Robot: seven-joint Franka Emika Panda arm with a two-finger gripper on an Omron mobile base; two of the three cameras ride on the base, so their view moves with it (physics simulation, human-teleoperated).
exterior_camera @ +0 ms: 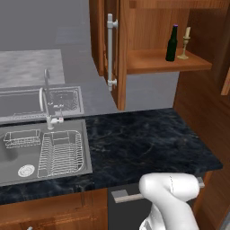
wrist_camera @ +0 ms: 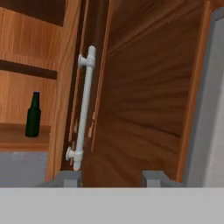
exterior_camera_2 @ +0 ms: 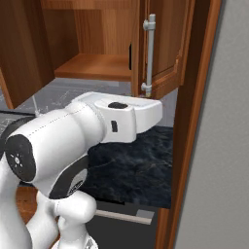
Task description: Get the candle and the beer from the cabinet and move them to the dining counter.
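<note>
Standing open, the cabinet [exterior_camera: 152,60] holds the beer [exterior_camera: 171,43] and candle [exterior_camera: 184,44] upright on its shelf, side by side; the gripper [wrist_camera: 111,177] has its fingers [wrist_camera: 70,178] apart, gripping nothing, facing the door handle [wrist_camera: 84,109]

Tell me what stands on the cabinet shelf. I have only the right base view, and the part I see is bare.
Observer: The beer stands upright near the shelf's right end, seen from the left base view.
Operator: Give me the candle.
Observer: The candle stands upright close beside the beer, to its right, on the same shelf.
Operator: Report the gripper.
Observer: In the hand view the gripper faces the open door's handle, fingertips apart, nothing between them.
</note>
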